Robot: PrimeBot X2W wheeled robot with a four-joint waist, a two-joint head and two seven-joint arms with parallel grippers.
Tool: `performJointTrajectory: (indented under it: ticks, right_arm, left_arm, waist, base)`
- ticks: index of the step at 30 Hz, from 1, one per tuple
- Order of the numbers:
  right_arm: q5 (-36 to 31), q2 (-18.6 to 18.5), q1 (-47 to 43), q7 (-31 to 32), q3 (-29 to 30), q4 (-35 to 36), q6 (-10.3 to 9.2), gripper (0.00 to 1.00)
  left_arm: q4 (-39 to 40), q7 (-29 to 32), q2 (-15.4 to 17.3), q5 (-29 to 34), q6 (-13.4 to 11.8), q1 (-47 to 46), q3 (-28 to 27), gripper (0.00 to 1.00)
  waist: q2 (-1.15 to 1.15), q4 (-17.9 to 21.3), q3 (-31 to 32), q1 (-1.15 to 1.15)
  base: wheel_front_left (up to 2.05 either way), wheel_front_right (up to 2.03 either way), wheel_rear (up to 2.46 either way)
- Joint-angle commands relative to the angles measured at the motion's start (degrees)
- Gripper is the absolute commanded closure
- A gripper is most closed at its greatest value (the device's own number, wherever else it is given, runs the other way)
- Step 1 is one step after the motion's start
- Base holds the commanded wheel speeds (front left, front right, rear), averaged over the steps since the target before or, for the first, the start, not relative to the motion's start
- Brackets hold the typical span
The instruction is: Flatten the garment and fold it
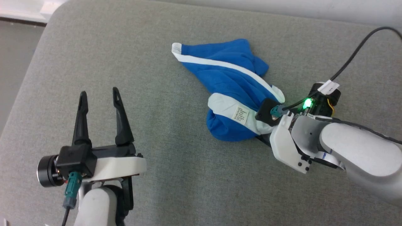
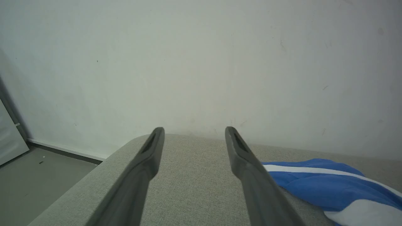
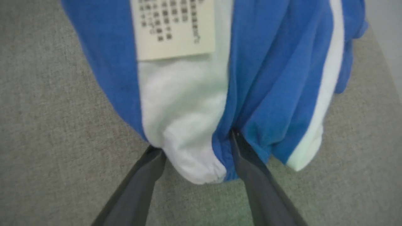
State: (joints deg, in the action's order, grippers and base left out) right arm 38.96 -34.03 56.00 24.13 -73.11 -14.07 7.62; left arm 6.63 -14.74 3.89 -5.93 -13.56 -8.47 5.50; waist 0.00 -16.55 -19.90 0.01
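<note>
- On the grey table, right of middle: garment, crumpled and twisted, nowhere near flat; white stripe running slantwise across it, care label turned up on the near white hem.
- Right gripper: wide, straddling a thick bunch of white and blue hem at the garment's near end, fingers touching cloth on both sides, apparently not yet clamped.
- Left gripper: wide, holding nothing, hanging over bare table to the garment's left, well apart from it.
- Judged step: taking hold of the near hem in order to pull out and spread; flattening barely begun, folding not started.
- Risk of pinching several layers together on closing, given the thickness of the bunch; likely result, dragging the whole lump along instead of opening it.
- Risk of the finger buried in a blue fold snagging there, or pinning cloth beneath it against the table.
- Risk of a one-sided pull merely sliding the garment across the table, with no second hold at the far end to pull against.
- Risk of slipping: soft, bulky fabric, easily squeezed out from between narrow fingers under a sharp tug.
</note>
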Motion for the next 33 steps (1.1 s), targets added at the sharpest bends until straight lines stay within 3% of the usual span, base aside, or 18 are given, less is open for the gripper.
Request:
performJointTrajectory:
  ticks: [1, 2, 4, 9, 15, 22, 27, 30, 31, 32, 33]
  right_arm:
    - [-0.73, 0.06, -0.57, -0.65, -0.23, -1.62, -0.13, 0.51]
    - [-1.09, 0.2, -0.72, -1.27, -0.23, -2.01, -0.13, 1.0]
    - [-1.41, 0.12, -1.07, -2.48, -0.24, -1.74, -0.13, 1.0]
    - [-3.34, -3.07, 0.23, -12.25, -0.24, 2.74, -0.13, 1.0]
    - [-4.07, -12.54, 0.75, -21.56, -0.24, 8.24, -0.13, 1.0]
    - [-4.63, -23.13, -10.99, -21.67, -0.24, 10.29, -0.13, 1.0]
    - [-3.04, -23.53, -20.94, -22.1, -0.24, 8.25, -0.13, 1.0]
    - [-2.45, -21.05, -25.61, -24.53, 1.41, 5.49, -0.13, 1.0]
    - [-2.02, -18.76, -27.74, -27.13, 4.64, 3.87, -0.13, 0.11]
    - [-2.06, -17.85, -28.58, -28.47, 6.63, 3.47, -0.13, 0.0]
    - [-2.72, -17.18, -29.29, -29.6, 8.59, 3.33, -0.13, 0.0]
  left_arm:
    - [-0.25, -0.26, -0.26, 0.57, 0.6, -1.0, -0.79, 0.0]
    - [-0.4, -0.26, -0.36, 0.77, 0.84, -1.02, -1.11, 0.0]
    - [-0.74, -0.26, -0.51, 1.15, 1.24, -0.8, -1.67, 0.0]
    - [-0.76, -0.26, -0.7, 1.83, 1.98, 0.85, -3.49, 0.0]
    - [-0.71, -0.26, -0.62, 2.52, 3.51, 3.72, -6.26, 0.0]
    - [-1.25, -0.26, -0.67, 3.35, 5.24, 4.67, -7.21, 0.0]
    - [-1.7, -0.26, -0.73, 3.71, 5.56, 5.2, -7.17, 0.0]
    - [-2.18, -0.26, -0.76, 3.77, 5.7, 5.72, -7.56, 0.0]
    - [-2.52, -0.26, -0.46, 3.96, 6.12, 5.89, -7.88, 0.0]
    - [-2.68, -0.26, -0.11, 4.03, 6.4, 5.74, -8.14, 0.0]
    - [-2.71, -0.26, 0.19, 4.11, 6.66, 5.5, -8.33, 0.0]
  waist:
    - [0.0, -0.51, -1.27, -0.01]
    - [0.0, -0.2, -1.16, -0.01]
    - [0.0, 0.64, -0.49, -0.01]
    - [0.0, 3.8, 3.07, -0.01]
    - [0.0, 9.21, 7.41, -0.01]
    - [0.0, 13.09, 9.28, -0.01]
    - [0.0, 14.24, 9.98, -0.01]
    - [0.0, 15.31, 10.77, -0.01]
    - [0.0, 16.19, 11.5, -0.01]
    - [0.0, 16.62, 11.87, -0.01]
    - [0.0, 17.07, 12.26, -0.01]
  base:
    - [0.0, 0.0, 0.0]
    - [0.0, 0.0, 0.0]
    - [0.0, 0.0, 0.0]
    - [0.0, 0.0, 0.0]
    - [0.0, 0.0, 0.0]
    - [0.0, 0.0, 0.0]
    - [0.0, 0.0, 0.0]
    - [0.0, 0.0, 0.0]
    - [0.0, 0.0, 0.0]
    - [0.0, 0.0, 0.0]
    - [0.0, 0.0, 0.0]
